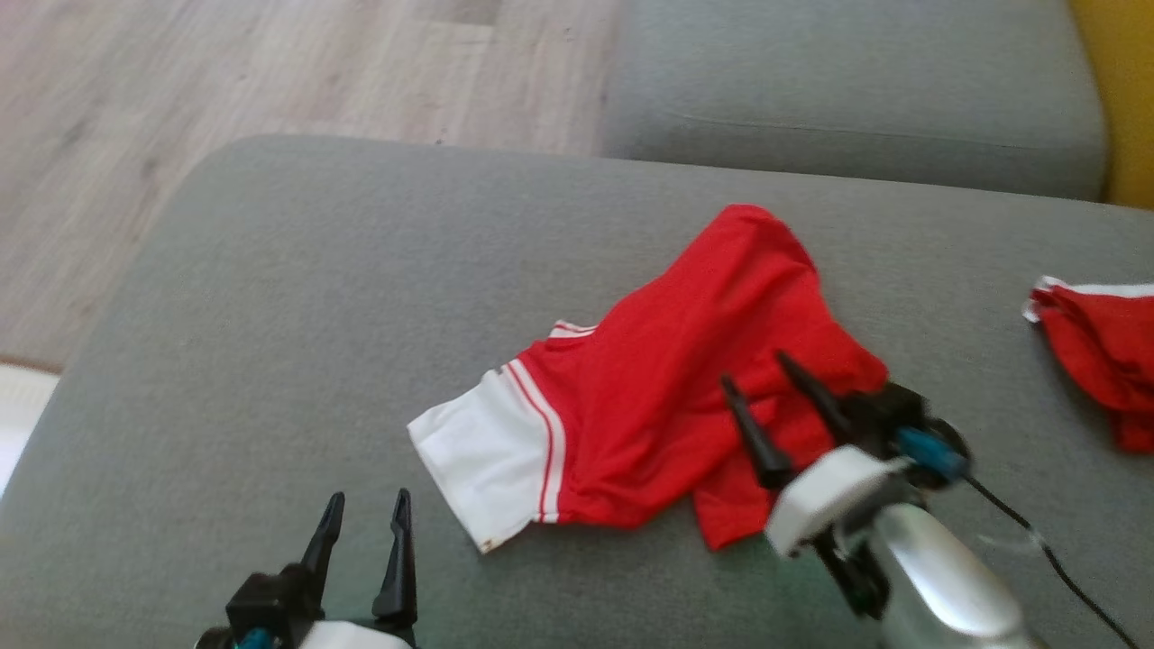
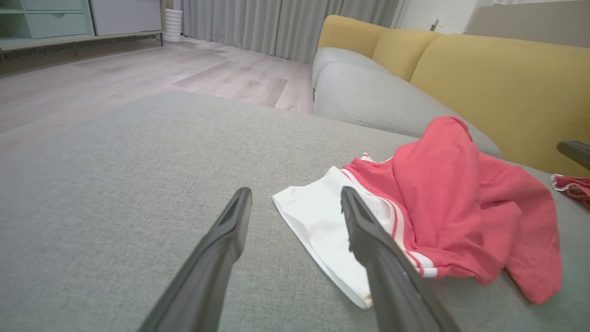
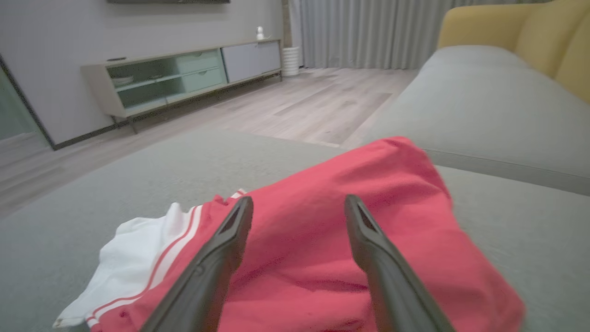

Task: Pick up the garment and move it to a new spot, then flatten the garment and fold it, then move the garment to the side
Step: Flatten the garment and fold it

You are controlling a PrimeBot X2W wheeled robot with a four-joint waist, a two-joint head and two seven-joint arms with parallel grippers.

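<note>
The garment (image 1: pixel 667 397) lies crumpled on the grey cushion (image 1: pixel 270 315), a little right of the middle. It is red, with a white band (image 1: pixel 478 460) and thin red stripes at one end. This white end points to the near left, and the red part is bunched up toward the far right, with one flap folded at the near edge.

My right gripper (image 1: pixel 754 368) is over the near right part of the red cloth. Its fingers are spread wide and have nothing between them; I cannot tell if the tips touch the fabric. I think it is placed there because the raised bunch is easy to pinch for lifting.

My left gripper (image 1: pixel 370 496) is at the near left, near the white band, also spread apart and empty. Probably it waits there to take the white end when the garment must be flattened.

A second red cloth (image 1: pixel 1100 351) lies well apart at the right edge.

I can read no brand, label or words. I see only a small brownish spot (image 1: pixel 488 544) at the near corner of the band.
</note>
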